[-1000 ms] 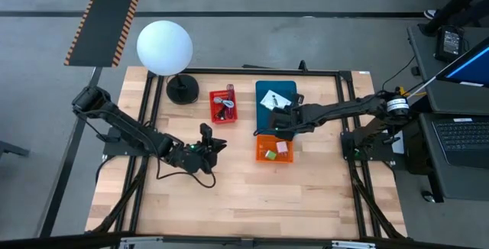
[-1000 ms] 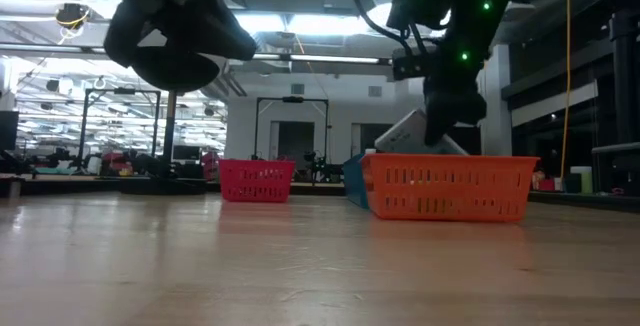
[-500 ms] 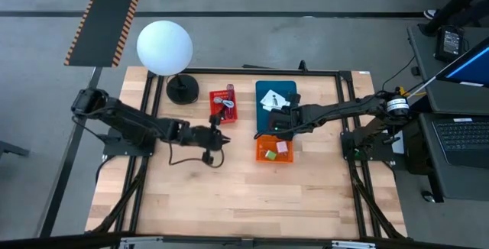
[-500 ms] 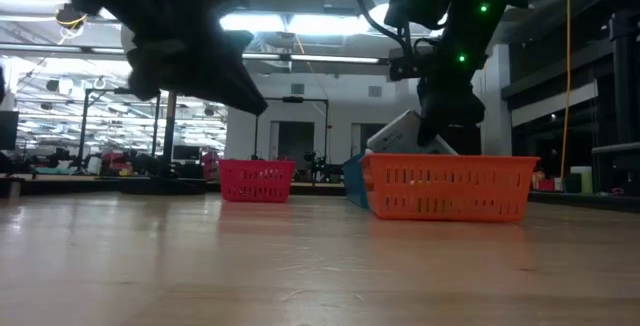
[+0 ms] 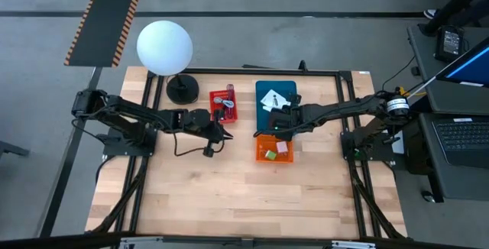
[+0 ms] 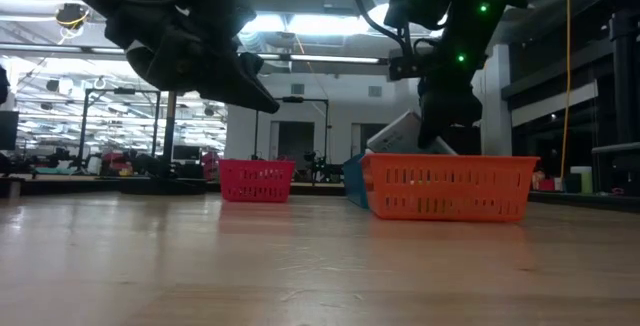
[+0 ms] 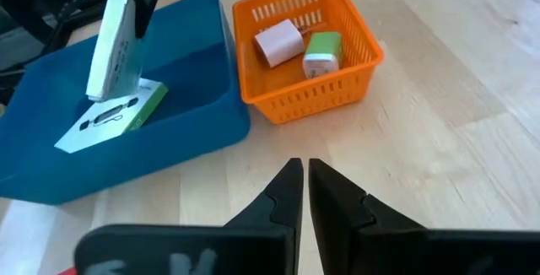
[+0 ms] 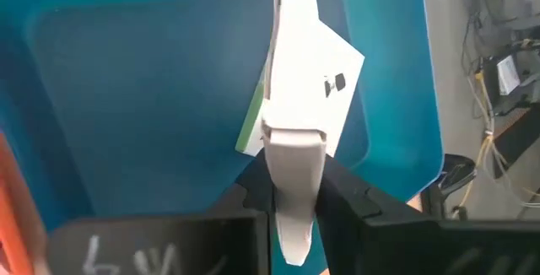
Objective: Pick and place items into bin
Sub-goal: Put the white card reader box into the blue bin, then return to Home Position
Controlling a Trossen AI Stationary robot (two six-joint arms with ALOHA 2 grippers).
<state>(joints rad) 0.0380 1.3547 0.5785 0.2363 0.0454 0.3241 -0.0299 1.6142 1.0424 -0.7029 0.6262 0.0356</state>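
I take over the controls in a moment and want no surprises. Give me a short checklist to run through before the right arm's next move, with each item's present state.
1. Right claw grips the white card: ok, card edge sits between its fingers.
2. Card is over the blue bin: ok.
3. A second white card already lies in the blue bin: ok.
4. Orange basket holds the pink square and green cube: ok.
5. Left claw clear of the blue bin: ok, shut over bare table.
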